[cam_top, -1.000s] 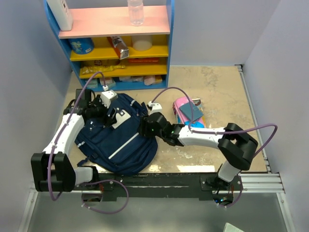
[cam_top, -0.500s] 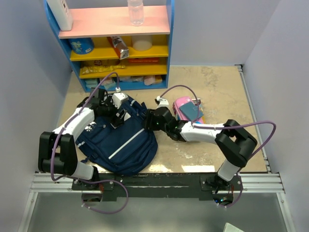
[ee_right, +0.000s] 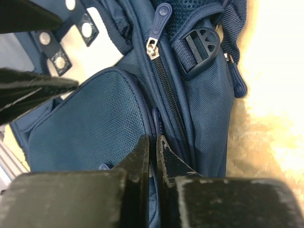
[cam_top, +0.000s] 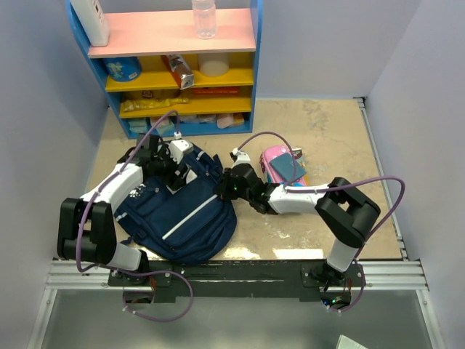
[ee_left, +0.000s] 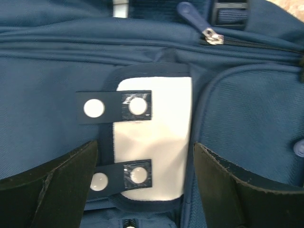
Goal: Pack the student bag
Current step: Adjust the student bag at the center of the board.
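One student bag, one pink pencil case, one shelf, one bottle, one left tool, one right tool.

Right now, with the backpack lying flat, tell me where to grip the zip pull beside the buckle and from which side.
Take the blue tab of the zip pull, not its metal slider. It lies flat on the student bag, so come from above and pinch across its narrow width. The right gripper, shut beside that zip line, looks nearest.
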Robot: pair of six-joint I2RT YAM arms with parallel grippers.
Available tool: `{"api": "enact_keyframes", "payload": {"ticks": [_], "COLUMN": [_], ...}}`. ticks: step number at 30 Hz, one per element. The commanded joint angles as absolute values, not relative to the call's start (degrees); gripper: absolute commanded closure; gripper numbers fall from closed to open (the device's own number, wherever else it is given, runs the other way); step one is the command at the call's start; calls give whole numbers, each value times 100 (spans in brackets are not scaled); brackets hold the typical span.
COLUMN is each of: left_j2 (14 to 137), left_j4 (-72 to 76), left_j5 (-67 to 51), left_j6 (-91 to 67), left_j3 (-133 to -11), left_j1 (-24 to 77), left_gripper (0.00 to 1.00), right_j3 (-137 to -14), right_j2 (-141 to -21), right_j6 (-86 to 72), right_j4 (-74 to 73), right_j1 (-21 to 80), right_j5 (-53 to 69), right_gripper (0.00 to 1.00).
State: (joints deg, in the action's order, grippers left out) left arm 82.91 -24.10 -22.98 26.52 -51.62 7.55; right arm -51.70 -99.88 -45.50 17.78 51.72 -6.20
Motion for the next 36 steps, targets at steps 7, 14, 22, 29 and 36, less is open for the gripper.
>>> {"api": "enact_keyframes", "payload": {"ticks": [7, 14, 22, 29, 36], "left_j2": [8244, 8639, 9500, 10238, 10064], "left_j4": [-1828, -1574, -1406, -1494, -1661], "left_j5": [-1688, -1257, -1011, -817, -712], "left_j6": [2514, 2470, 2250, 2285, 2381], "left_j3": [-4852, -5071, -5808, -6477, -6506], "left_j1": [1423, 1767, 1916, 2180, 2188], "left_gripper": [16, 18, 20, 20, 21], "right_j3": [-3974, -3191, -3164, -3611, -3999], "right_j2": [-8878, -7973, -7830, -8436, -8043], "right_j6": [-4913, -4983, -4843, -4922, -4607], "right_j4": [2039, 1881, 1705, 1793, 1099], "right_j1": [5194, 5256, 5554, 6002, 6021], "right_j5": [-984, -1020, -975, -1063, -1607], "right_gripper": [100, 94, 88, 78, 38]}}
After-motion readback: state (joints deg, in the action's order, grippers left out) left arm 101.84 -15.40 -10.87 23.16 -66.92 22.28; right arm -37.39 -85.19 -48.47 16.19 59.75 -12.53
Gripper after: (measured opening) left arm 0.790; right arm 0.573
